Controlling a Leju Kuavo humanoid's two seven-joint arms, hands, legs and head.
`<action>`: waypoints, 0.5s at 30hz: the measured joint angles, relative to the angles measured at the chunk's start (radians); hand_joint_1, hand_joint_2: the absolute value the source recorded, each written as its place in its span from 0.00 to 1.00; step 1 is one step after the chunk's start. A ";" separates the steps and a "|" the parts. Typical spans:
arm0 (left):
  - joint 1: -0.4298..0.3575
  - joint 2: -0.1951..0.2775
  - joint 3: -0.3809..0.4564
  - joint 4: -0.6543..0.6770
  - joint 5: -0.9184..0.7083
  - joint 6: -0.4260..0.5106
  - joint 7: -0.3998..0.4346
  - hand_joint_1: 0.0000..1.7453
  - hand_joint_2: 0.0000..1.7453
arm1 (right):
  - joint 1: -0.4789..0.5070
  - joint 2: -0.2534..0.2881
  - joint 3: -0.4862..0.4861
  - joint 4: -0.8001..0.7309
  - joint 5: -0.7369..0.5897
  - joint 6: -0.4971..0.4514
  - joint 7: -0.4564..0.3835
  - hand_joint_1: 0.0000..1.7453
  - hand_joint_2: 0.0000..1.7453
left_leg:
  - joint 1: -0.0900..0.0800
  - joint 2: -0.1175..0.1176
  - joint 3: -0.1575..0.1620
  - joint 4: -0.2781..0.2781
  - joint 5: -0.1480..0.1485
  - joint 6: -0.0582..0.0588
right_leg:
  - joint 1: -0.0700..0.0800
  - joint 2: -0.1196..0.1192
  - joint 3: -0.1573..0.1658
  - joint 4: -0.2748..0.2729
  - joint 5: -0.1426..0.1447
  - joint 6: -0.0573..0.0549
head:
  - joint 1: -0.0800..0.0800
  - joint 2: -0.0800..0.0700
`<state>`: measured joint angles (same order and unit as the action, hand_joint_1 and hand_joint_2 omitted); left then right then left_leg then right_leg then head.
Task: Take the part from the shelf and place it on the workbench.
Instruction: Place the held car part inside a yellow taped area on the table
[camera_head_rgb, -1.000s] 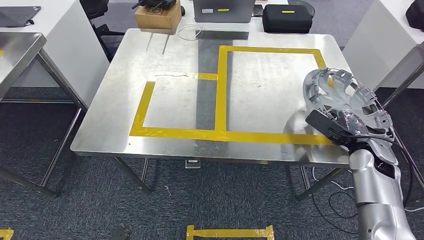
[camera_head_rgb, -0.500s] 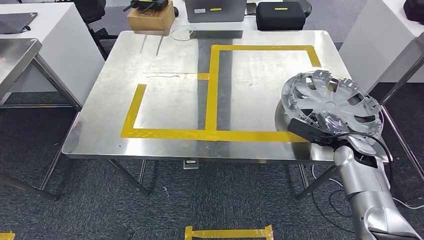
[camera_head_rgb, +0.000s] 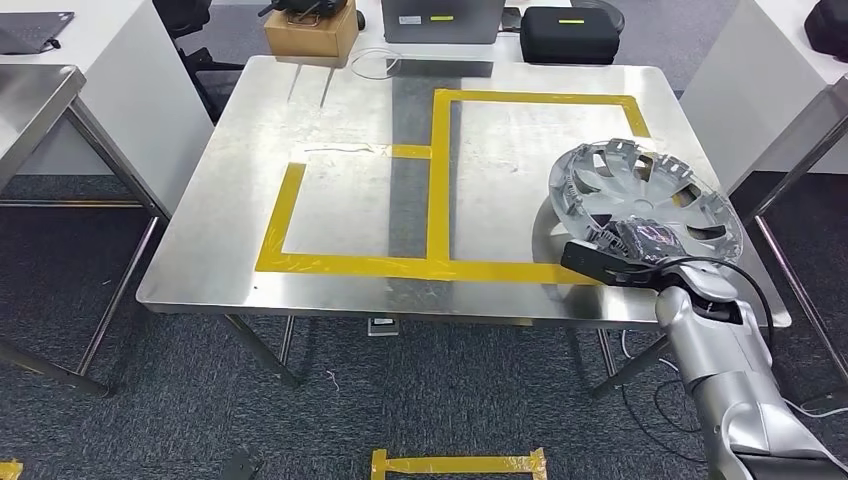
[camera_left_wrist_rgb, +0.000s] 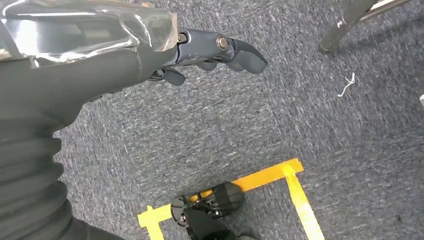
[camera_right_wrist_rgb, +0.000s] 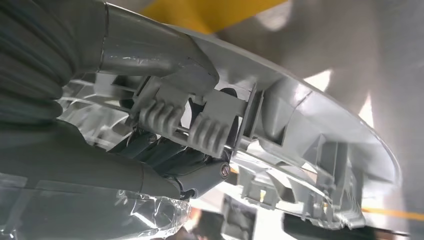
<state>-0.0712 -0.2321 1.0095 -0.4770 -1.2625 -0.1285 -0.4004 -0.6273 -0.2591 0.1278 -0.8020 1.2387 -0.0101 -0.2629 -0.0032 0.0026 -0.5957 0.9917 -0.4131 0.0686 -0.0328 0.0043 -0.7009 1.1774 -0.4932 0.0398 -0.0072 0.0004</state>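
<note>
The part is a silver spoked wheel cover (camera_head_rgb: 640, 190). It hangs tilted, nearly flat, over the right side of the steel workbench (camera_head_rgb: 340, 210), across the right edge of the right yellow tape frame (camera_head_rgb: 540, 98). My right hand (camera_head_rgb: 645, 240) grips its near rim, with the fingers hooked through the ribbed inner side. In the right wrist view the wheel cover (camera_right_wrist_rgb: 320, 145) curves around my right hand (camera_right_wrist_rgb: 165, 150), close above the shiny tabletop. My left hand (camera_left_wrist_rgb: 200, 50) hangs over the grey carpet with fingers loosely apart, holding nothing.
At the workbench's far edge stand a cardboard box (camera_head_rgb: 310, 30), a laptop (camera_head_rgb: 440, 18) and a black case (camera_head_rgb: 570, 35). A smaller yellow tape frame (camera_head_rgb: 285, 215) marks the left half. Another steel table (camera_head_rgb: 40, 95) stands left, a white one (camera_head_rgb: 770, 70) right.
My right hand has carried the wheel cover leftwards over the workbench and levelled it a little, lower over the surface. The camera view shifted a little.
</note>
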 joint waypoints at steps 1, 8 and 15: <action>0.000 0.000 -0.004 0.004 0.002 0.002 0.000 0.00 1.00 | -0.008 0.001 0.023 0.010 0.016 -0.005 -0.001 1.00 1.00 | -0.001 0.000 -0.001 0.000 0.001 0.001 | 0.000 0.000 -0.030 0.067 -0.022 -0.001 | 0.000 0.000; -0.002 0.005 -0.031 0.017 0.016 0.019 0.003 0.00 1.00 | -0.077 0.023 0.163 0.054 0.068 -0.023 -0.022 1.00 1.00 | -0.005 -0.003 -0.019 0.038 -0.018 -0.023 | -0.006 -0.004 0.072 -0.136 0.062 0.028 | -0.001 0.000; 0.001 0.009 -0.033 0.015 0.031 0.014 0.006 0.00 1.00 | -0.106 0.050 0.239 0.056 0.063 -0.019 -0.023 0.75 0.75 | 0.009 -0.003 -0.093 0.193 -0.109 -0.057 | -0.007 -0.002 0.074 -0.145 0.065 -0.011 | -0.005 0.000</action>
<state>-0.0707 -0.2228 0.9763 -0.4623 -1.2314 -0.1141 -0.3945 -0.7336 -0.2088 0.3663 -0.7461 1.3012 -0.0293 -0.2857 0.0059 -0.0007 -0.6884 1.1849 -0.5223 0.0120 -0.0399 0.0024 -0.6264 1.0325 -0.4280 0.0287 -0.0122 0.0004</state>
